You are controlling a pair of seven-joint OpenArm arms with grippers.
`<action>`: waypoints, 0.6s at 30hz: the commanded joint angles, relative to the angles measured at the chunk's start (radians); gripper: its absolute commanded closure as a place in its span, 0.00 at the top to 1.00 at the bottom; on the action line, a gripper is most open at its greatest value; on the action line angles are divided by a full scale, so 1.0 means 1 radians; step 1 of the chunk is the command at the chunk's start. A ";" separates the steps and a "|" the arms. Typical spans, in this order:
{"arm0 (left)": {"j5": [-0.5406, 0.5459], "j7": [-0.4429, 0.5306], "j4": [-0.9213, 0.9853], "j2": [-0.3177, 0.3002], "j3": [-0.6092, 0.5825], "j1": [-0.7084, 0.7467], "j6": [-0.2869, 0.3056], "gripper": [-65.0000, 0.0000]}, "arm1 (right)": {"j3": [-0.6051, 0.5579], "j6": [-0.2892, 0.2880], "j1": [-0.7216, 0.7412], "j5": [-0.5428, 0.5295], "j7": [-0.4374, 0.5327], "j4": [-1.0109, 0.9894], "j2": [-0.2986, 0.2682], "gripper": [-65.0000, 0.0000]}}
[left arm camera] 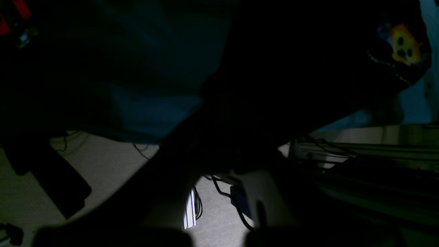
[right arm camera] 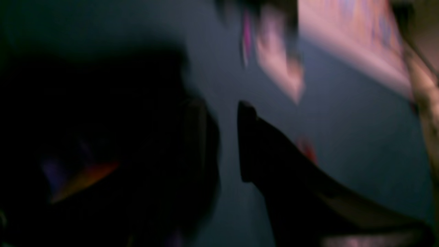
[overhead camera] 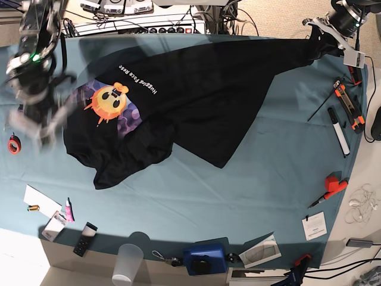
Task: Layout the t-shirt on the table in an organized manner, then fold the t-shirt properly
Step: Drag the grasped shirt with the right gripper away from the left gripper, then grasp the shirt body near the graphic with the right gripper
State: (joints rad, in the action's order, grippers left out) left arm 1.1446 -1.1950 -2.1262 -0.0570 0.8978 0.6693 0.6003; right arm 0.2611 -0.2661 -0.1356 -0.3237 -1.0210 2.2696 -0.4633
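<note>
The black t-shirt [overhead camera: 196,89] lies spread across the teal table [overhead camera: 250,196], its orange and purple print [overhead camera: 110,101] toward the left. At the far right corner my left gripper [overhead camera: 318,42] is shut on a pulled-out end of the shirt. In the left wrist view dark cloth [left arm camera: 308,68] covers the fingers, and the print [left arm camera: 404,44] shows far off. My right gripper [overhead camera: 40,122] is blurred beside the shirt's left edge. In the right wrist view it [right arm camera: 228,137] stands open, with bare table [right arm camera: 343,137] in the gap and the shirt [right arm camera: 85,178] to the left.
A red tape roll [overhead camera: 13,144] sits at the left edge. Orange tools [overhead camera: 348,104], a marker [overhead camera: 339,131] and a red item [overhead camera: 334,185] line the right edge. Along the front are a plastic cup [overhead camera: 128,265], a blue device [overhead camera: 205,259] and cards [overhead camera: 314,226].
</note>
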 commanded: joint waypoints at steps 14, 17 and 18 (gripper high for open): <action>0.020 0.044 -0.015 -0.007 0.006 0.010 0.003 0.00 | -0.594 0.005 0.459 0.094 0.041 -0.531 0.129 0.24; 0.019 0.044 -0.015 -0.007 0.006 0.010 0.003 0.00 | -0.675 0.005 0.539 0.120 -0.003 -0.664 0.188 0.24; 0.019 0.044 -0.015 -0.007 0.006 0.010 0.003 0.00 | -0.697 0.006 0.564 0.124 -0.035 -0.709 0.209 0.24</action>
State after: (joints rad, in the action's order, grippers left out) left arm 1.1419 -1.1694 -2.1265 -0.0566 0.8978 0.6697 0.6003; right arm -0.4408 -0.2634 0.3988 -0.2043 -1.0813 1.5406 -0.2523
